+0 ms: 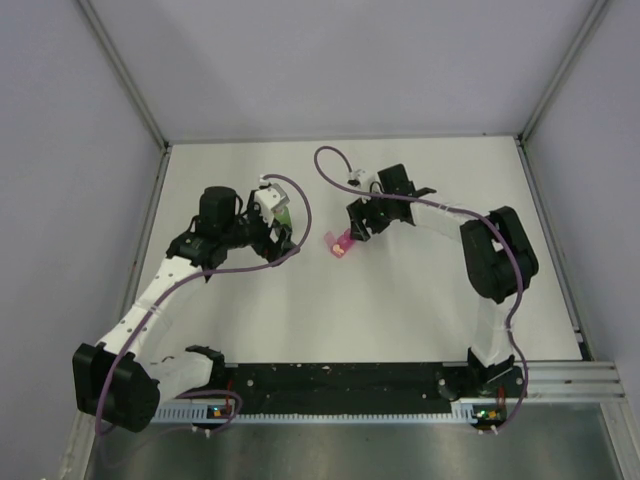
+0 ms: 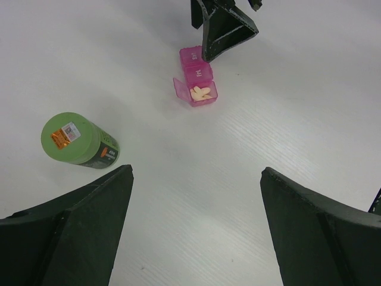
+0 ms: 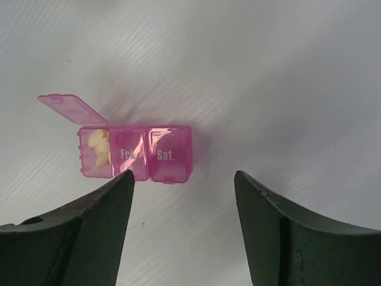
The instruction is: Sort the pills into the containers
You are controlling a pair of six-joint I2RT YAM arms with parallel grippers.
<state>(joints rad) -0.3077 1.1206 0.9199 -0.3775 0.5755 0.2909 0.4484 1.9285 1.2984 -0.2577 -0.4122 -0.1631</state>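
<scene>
The pink pill box (image 3: 136,152) lies on the white table, three joined compartments. Its left compartment stands open with several pale pills (image 3: 98,149) inside; the ones marked "Fri." and "Sat." are closed. The box also shows in the top view (image 1: 340,243) and the left wrist view (image 2: 198,76). My right gripper (image 3: 184,179) is open just above the box, empty. My left gripper (image 2: 196,173) is open and empty, some way from the box. The green bottle (image 2: 76,141) stands upright, capped, left of the left gripper, also in the top view (image 1: 283,216).
Grey walls enclose the table (image 1: 420,300) on three sides. A black rail (image 1: 340,382) runs along the near edge between the arm bases. The right gripper (image 2: 223,24) shows in the left wrist view, beside the box's far end.
</scene>
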